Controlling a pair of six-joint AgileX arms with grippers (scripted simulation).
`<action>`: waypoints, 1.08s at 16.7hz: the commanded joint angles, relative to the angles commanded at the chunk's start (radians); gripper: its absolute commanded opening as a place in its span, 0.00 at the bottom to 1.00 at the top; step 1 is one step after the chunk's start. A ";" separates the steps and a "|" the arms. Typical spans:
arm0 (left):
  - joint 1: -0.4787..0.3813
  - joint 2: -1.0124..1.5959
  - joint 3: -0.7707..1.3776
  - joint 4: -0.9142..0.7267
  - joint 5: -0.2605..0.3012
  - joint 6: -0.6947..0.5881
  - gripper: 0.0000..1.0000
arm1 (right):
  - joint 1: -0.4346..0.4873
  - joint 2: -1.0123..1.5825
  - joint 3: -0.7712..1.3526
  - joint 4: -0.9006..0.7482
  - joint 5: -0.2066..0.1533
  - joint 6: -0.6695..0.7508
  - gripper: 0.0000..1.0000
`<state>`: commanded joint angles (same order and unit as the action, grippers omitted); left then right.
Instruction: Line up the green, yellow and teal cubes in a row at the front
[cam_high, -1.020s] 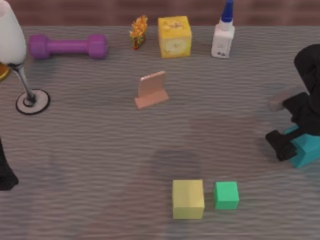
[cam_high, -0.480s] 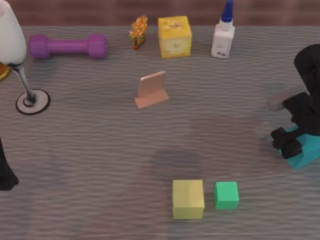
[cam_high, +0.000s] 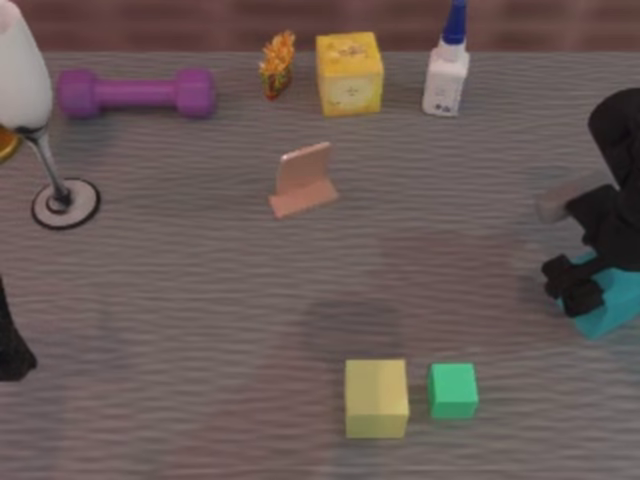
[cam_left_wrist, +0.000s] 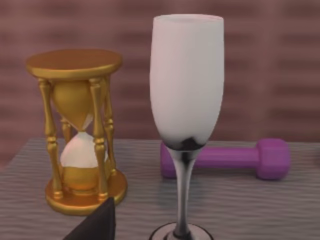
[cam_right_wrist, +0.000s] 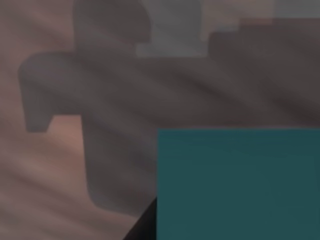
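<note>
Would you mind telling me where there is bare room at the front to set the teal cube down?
Bare tabletop lies right of the green cube, toward the right gripper at the teal cube, and left of the yellow cube. The back row, dumbbell to glue bottle, is crowded.

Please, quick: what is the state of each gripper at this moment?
Left gripper: parked at the table's left edge, cannot be told.
Right gripper: at the teal cube by the right edge; it grips the cube.
</note>
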<state>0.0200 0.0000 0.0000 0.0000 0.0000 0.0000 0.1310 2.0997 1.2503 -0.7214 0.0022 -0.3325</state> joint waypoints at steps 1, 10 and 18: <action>0.000 0.000 0.000 0.000 0.000 0.000 1.00 | 0.000 0.000 0.000 0.000 0.000 0.000 0.00; 0.000 0.000 0.000 0.000 0.000 0.000 1.00 | 0.009 -0.083 0.086 -0.176 -0.004 -0.002 0.00; 0.000 0.000 0.000 0.000 0.000 0.000 1.00 | 0.007 -0.129 0.132 -0.254 -0.005 0.003 0.00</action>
<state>0.0200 0.0000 0.0000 0.0000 0.0000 0.0000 0.1382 1.9703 1.3820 -0.9755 -0.0027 -0.3294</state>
